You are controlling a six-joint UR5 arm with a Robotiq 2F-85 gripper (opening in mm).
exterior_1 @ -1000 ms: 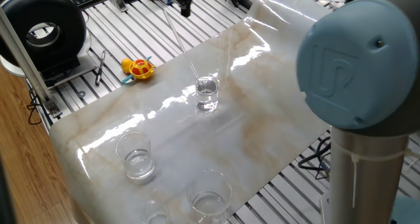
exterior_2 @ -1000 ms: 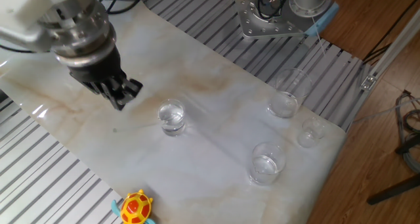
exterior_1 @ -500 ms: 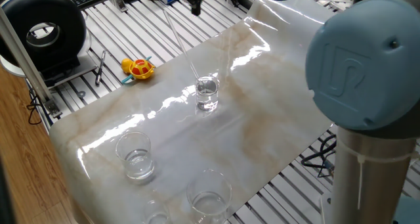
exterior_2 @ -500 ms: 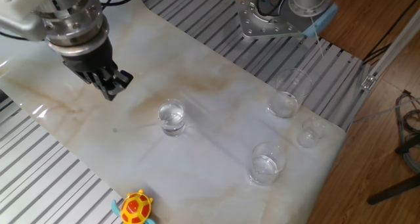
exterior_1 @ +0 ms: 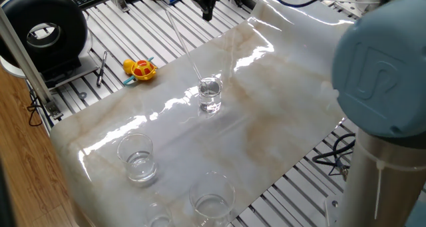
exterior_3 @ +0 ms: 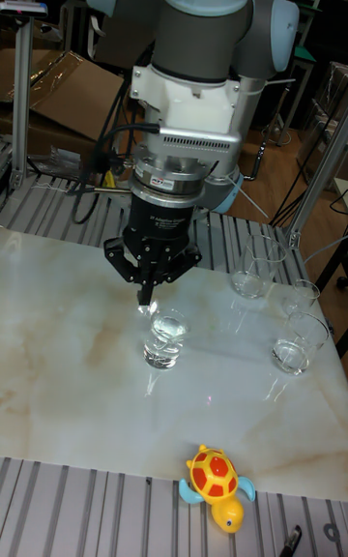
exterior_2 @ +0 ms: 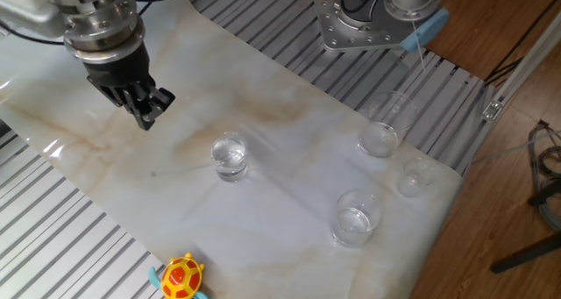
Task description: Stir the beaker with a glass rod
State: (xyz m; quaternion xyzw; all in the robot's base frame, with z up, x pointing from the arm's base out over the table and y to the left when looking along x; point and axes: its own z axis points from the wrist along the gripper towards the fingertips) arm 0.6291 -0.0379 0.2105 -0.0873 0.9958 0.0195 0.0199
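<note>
My jaws [exterior_2: 147,115] are pinched nearly closed, hanging above the surface [exterior_2: 280,150], up and to one side of the beaker [exterior_2: 230,155]. They don't grip the rod. In one fixed view the glass rod [exterior_1: 183,44] slants w/ its low end in the beaker [exterior_1: 210,95] and its top free, well to the left of the jaws [exterior_1: 207,12]. Beaker sits mid-surface w/ clear liquid, well apart from the wider glasses [exterior_2: 379,124] near the edge. Toy turtle [exterior_2: 181,275] is off on the slats. Vs 1 s ago: my arm slid further away from the beaker, beaker + rod didn't budge
</note>
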